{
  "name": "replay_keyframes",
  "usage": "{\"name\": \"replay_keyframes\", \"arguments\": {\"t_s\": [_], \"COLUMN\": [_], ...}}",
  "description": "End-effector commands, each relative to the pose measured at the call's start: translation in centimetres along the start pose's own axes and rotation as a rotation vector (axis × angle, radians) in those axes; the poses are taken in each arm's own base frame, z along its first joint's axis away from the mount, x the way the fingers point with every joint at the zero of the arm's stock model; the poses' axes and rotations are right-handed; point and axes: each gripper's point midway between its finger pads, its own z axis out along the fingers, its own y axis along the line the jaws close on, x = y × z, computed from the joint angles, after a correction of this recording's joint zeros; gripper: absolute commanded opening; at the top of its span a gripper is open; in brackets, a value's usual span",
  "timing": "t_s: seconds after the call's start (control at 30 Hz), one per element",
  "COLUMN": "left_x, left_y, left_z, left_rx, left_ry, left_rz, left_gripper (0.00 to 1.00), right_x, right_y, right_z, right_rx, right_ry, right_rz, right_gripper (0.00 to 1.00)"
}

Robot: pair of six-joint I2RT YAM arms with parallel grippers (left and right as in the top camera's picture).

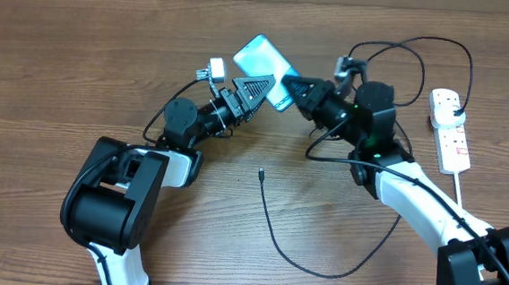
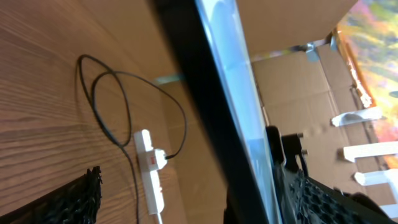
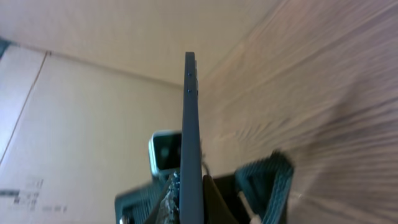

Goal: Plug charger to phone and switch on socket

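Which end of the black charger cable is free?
The small connector tip, loose on the table apart from the phone; the other end is plugged into the white power strip.

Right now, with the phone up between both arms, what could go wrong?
The phone is gripped only at one end by the right gripper, so it may slip or twist. The connector tip lies loose on the table, away from both grippers; the open left gripper is about to take the phone. Cable loops by the right arm could snag.
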Motion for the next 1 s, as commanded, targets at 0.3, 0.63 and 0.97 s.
{"name": "replay_keyframes", "arguments": {"t_s": [0.3,0.63,0.97], "left_x": [-2.9,-2.8,-2.7], "left_y": [-7.1,-7.2,-5.3], "left_z": [1.1,1.1,0.9], "left_rx": [0.237,0.243,0.168], "left_ry": [-0.051,-0.035,0.017], "left_rz": [-0.009,-0.077,-0.178], "left_gripper": [0.96,0.29,0.04], "right_x": [-0.1,-1.6,-0.7], "right_y": [1.1,1.2,1.9], "right_z": [0.6,0.5,-0.9], "right_rx": [-0.025,-0.015,-0.07], "right_ry": [-0.006,-0.086,0.038], "right_rz": [-0.03,-0.044,-0.185], "right_gripper": [0.04,0.04,1.0]}}
